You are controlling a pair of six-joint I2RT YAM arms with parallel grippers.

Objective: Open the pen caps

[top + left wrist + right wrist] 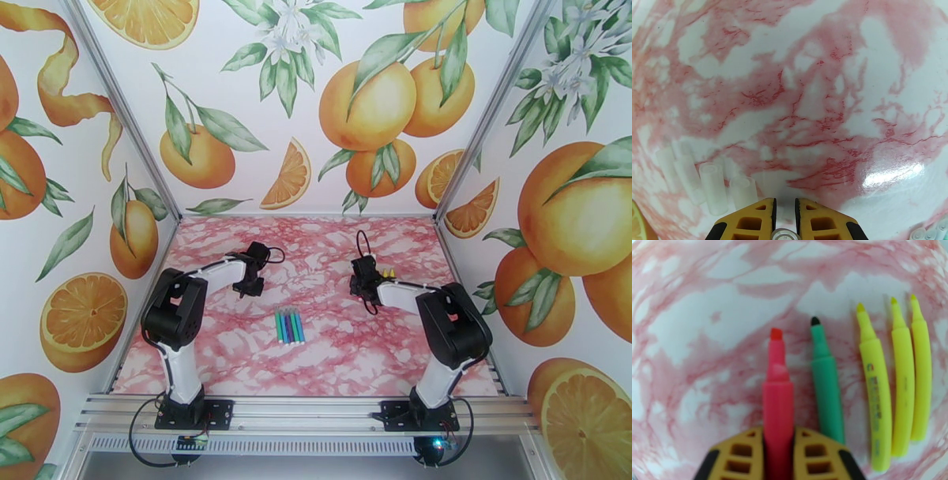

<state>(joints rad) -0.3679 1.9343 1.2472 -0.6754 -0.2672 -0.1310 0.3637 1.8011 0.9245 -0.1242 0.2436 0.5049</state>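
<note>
Clear caps (713,187) lay by the left tool (785,202), clenched on another cap (784,235). Right tool (778,433) gripped an uncapped red pen (777,390).

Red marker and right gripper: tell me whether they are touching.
Touching. The right wrist view shows the red marker pinched between the jaws of the right gripper, with no gap on either side.

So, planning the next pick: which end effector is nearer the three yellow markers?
Right. The right end effector, holding a pink marker, is beside the yellow markers; the left end effector is farther left, by loose clear caps.
</note>
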